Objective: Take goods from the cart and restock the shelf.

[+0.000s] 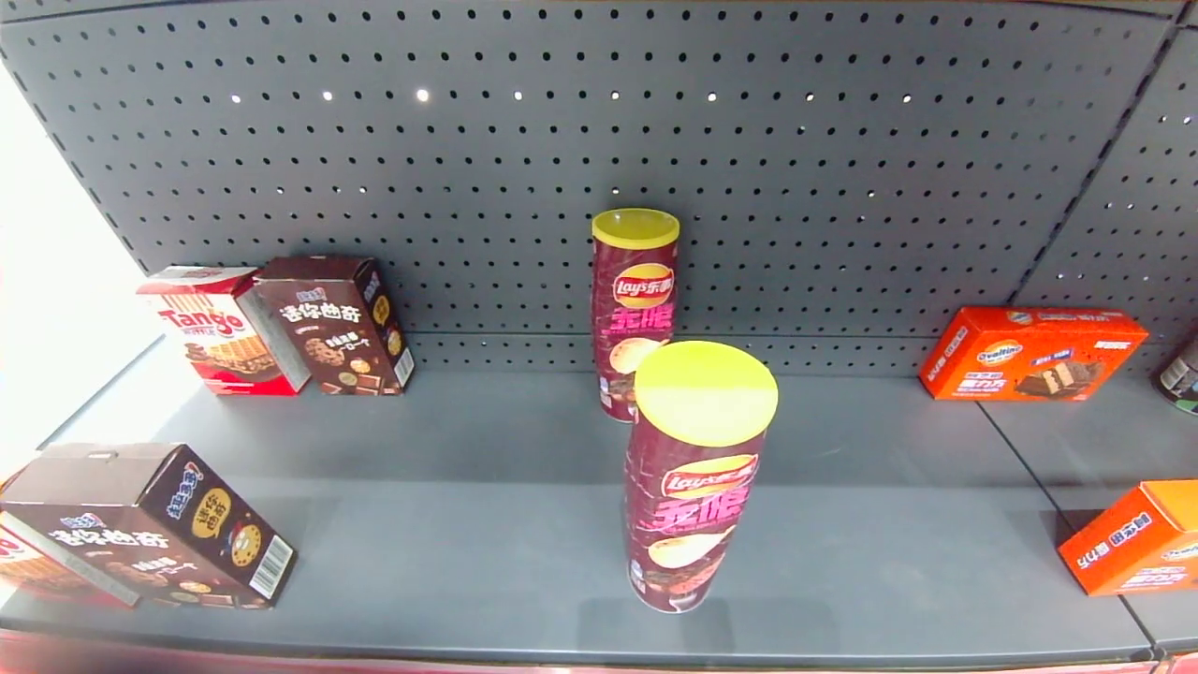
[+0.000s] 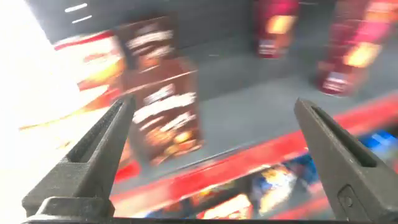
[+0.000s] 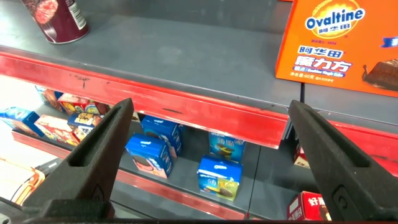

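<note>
Judging from both empty grippers, the step in hand is fetching the next item from the cart. The sensible course is to draw each arm clear of the red front lip of the shelf [image 3: 186,93] without brushing the stock near it, and to choose a gap before bringing anything in. The widest bare stretches of the dark grey metal shelf board [image 1: 449,524] lie between the cans and the boxes on either side. A new item should go down there upright and well behind the lip.

The left gripper [image 2: 212,104] has its two dark fingers spread wide with nothing between them. It hangs in front of the shelf's left part, apart from the dark brown cardboard biscuit box [image 2: 165,112] seen between its fingers. That view is blurred, so finer detail cannot be told. The right gripper [image 3: 211,104] is likewise wide apart and holds nothing. It sits in front of the lip, near the flat orange cardboard box [image 3: 342,43] but not touching it.

On the shelf, a tall maroon crisp can with a yellow lid [image 1: 697,487] stands upright near the front edge. A second can of the same kind [image 1: 635,309] stands just behind it, close to the grey perforated back panel [image 1: 562,140]. The front can looks the easiest to knock over, being tall and close to the edge.
</note>
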